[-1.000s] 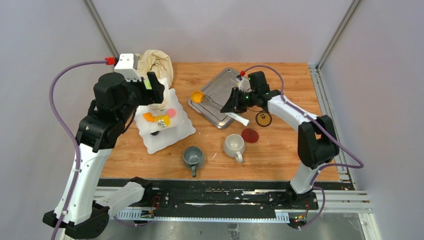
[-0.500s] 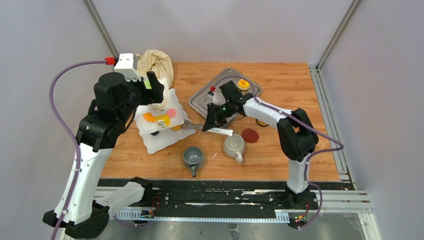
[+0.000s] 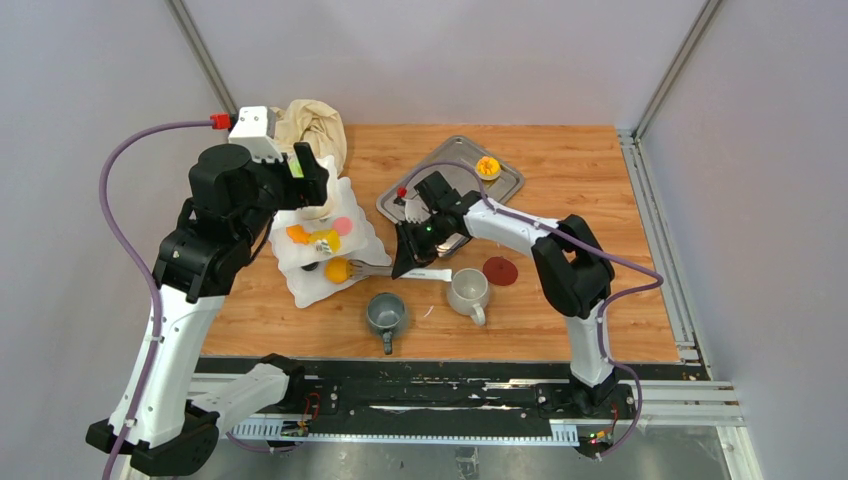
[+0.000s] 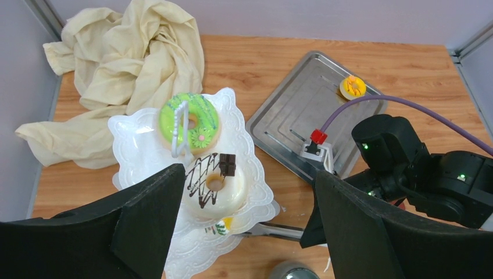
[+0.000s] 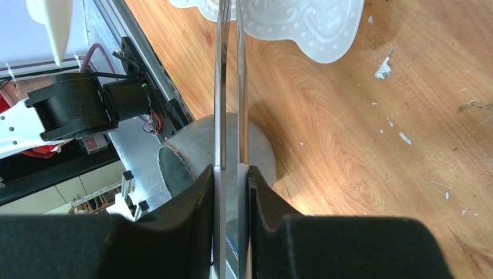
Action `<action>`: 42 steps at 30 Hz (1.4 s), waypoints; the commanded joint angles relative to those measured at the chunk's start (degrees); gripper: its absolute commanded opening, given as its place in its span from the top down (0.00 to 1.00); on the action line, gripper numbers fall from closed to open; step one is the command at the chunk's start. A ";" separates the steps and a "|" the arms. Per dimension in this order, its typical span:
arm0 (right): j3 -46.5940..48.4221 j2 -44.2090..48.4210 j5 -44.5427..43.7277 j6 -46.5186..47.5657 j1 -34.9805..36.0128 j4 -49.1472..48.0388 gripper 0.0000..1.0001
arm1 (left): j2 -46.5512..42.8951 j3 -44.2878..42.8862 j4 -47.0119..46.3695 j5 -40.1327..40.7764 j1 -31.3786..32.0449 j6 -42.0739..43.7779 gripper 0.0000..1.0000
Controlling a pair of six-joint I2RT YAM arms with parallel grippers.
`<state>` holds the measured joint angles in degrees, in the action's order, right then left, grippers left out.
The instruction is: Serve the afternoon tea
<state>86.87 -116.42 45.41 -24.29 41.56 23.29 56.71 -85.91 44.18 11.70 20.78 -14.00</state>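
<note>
Top external: right tool [image 3: 408, 258] grips tongs [image 3: 374, 268] pointing at white stand [image 3: 308, 287].

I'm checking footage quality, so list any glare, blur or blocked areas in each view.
Top external: evenly lit and sharp, with only soft shadows. Left wrist: the dark jaws fill the bottom corners, and the steel tray shows a soft sheen. Right wrist: the tongs gleam along their length, and the jaws black out the lower strip.

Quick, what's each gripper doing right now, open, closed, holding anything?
Left gripper: open, holding nothing, above the three-tier stand.
Right gripper: closed on the metal tongs.
</note>
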 commanded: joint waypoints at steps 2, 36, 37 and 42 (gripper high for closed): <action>2.60 -0.02 0.23 1.69 1.02 2.08 0.74 | -0.55 -0.36 -1.01 0.64 0.32 -0.15 0.13; -13.74 29.69 -50.79 12.72 -21.36 -1.29 0.57 | 0.84 -0.49 -2.46 -1.70 0.30 -0.85 0.13; -12.76 28.65 -50.64 12.84 -22.30 -1.61 0.57 | 0.79 -0.49 -2.34 -1.64 0.27 -0.80 0.13; -7.19 21.24 -49.30 15.29 -24.31 -1.91 0.53 | 0.27 0.02 -2.22 -1.03 0.31 -0.68 0.13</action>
<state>74.67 -90.06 -0.38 -12.71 18.83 23.22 57.52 -85.91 43.75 10.68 20.78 -14.20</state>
